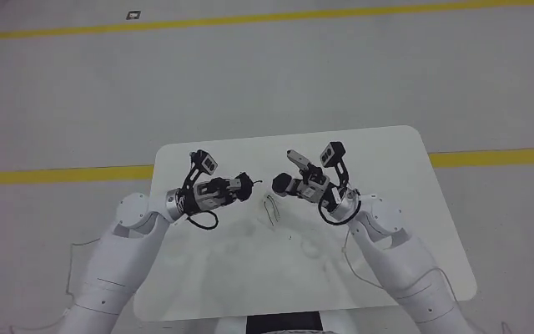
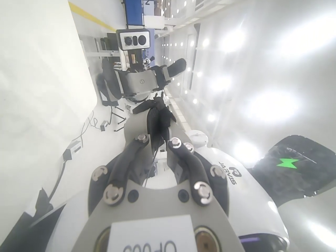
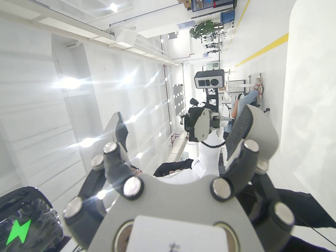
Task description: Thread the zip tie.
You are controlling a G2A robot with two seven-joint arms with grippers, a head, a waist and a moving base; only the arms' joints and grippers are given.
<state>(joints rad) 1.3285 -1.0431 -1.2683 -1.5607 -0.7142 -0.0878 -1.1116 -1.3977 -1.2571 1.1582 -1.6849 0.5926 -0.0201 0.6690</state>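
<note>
A thin black zip tie [image 2: 158, 98] is pinched in my left gripper [image 2: 158, 111], its short tip poking past the closed fingers. In the top view the left gripper [image 1: 247, 185] is held above the middle of the white table [image 1: 375, 159], with the zip tie's tip [image 1: 252, 179] pointing toward my right gripper [image 1: 279, 184]. A small gap separates the two grippers. My right gripper [image 3: 183, 116] is open, its ribbed pads [image 3: 241, 129] spread wide with nothing between them. It faces the left gripper head-on.
The table's far edge runs just beyond the grippers, with grey floor and yellow lines [image 1: 75, 174] past it. A faint thin curved mark [image 1: 269, 210] lies on the tabletop under the gap; I cannot tell what it is. Bare tabletop lies on both sides.
</note>
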